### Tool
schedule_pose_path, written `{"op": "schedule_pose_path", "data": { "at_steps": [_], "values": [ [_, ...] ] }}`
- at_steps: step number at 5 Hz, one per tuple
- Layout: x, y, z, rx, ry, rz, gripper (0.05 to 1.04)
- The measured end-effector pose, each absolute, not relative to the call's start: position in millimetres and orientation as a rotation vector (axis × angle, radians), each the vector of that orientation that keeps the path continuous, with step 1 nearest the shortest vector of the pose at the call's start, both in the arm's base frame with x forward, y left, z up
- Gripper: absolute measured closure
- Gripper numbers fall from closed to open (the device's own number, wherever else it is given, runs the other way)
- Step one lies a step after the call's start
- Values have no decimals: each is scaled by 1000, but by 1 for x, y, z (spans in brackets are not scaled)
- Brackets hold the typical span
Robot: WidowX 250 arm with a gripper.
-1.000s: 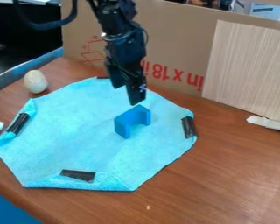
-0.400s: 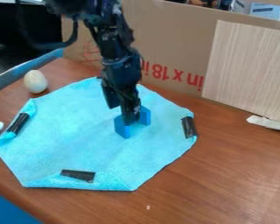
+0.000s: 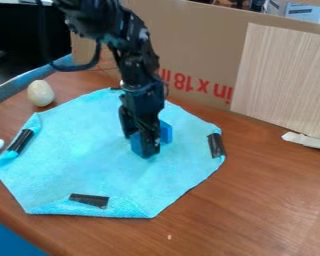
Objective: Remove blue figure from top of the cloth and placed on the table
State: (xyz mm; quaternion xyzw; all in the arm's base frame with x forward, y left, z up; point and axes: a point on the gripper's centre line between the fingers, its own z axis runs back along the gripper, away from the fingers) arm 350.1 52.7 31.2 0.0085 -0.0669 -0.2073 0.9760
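- Red print runs across cardboard [image 3: 196,40] behind the cloth [image 3: 76,160]!
- Black tape [image 3: 89,200] marks the cloth's folded edges.
- Angular blue figure [image 3: 166,132] sits on the cloth, claw [image 3: 148,151] right at it; its opening and grip, I can't tell!
- Wood-toned counter [image 3: 269,200] surrounds the cloth.

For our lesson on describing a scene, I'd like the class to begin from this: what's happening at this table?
A black robot arm has its gripper down at a blue figure, hiding part of it. The figure is on a light blue cloth spread over the brown table, so it has not yet been moved off onto the tabletop. Whether the gripper has a hold on it can't be told from here. An egg-shaped object stands beyond the cloth's edge.
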Motion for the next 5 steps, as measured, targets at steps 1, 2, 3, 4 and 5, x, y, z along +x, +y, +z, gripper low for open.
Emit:
{"op": "schedule_pose_path", "data": {
  "at_steps": [1,2,3,4,5],
  "values": [
    [350,59,31,11,-143,-391,377],
    [347,56,32,-25,-137,-393,499],
    [347,50,49,-53,-166,-401,499],
    [346,44,67,-74,-197,-403,499],
    [349,20,85,-72,-239,-442,499]
  ]
}}
